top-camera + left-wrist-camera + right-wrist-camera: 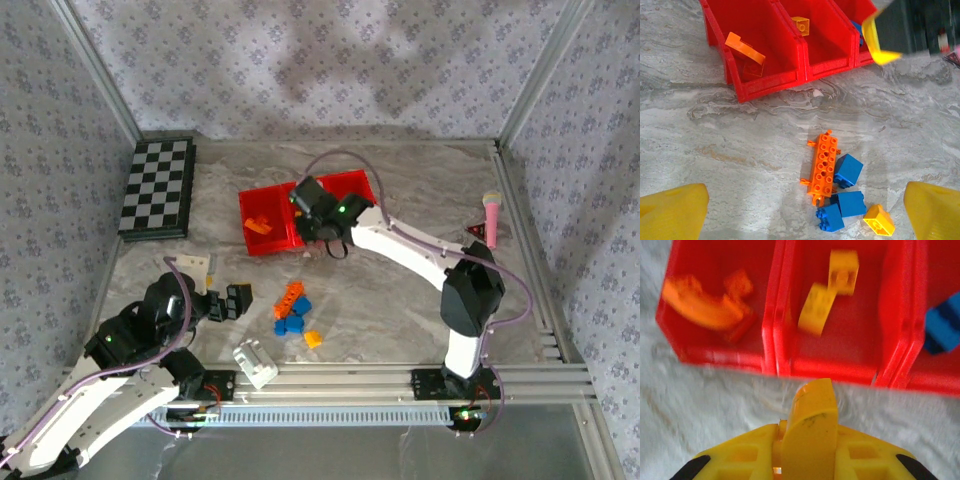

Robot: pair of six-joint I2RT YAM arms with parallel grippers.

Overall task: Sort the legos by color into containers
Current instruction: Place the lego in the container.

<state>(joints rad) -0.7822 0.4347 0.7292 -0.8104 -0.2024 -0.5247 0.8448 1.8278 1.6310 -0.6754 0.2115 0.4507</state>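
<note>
Lego sort, partly filled. Containers [770,82]: three red bins joined in a row at the far middle of the table [400,310]. The left bin holds orange pieces [705,305], the middle bin yellow pieces [820,300], the right bin a blue piece [942,327]. Loose legos [850,204]: one cluster on the table in front of the bins and well apart from them. It comprises a long orange plate [822,167], three blue bricks [847,170] touching or just beside it, and one small yellow-orange brick [879,220] at the cluster's near right edge. The plate's long axis runs roughly from the arms toward the bins, slightly tilted. Right hand [810,425]: fingers part shut, a yellow brick between them, held at the bins' near side. Left hand [232,300]: fingers wide apart, empty, near the cluster, which lies to its right in the top view and ahead between its fingers in its own wrist view. Judgement: the left hand is the readier of the two, and a grasp across the plate's short side would suit. Brands, labels, writing: none legible.
</note>
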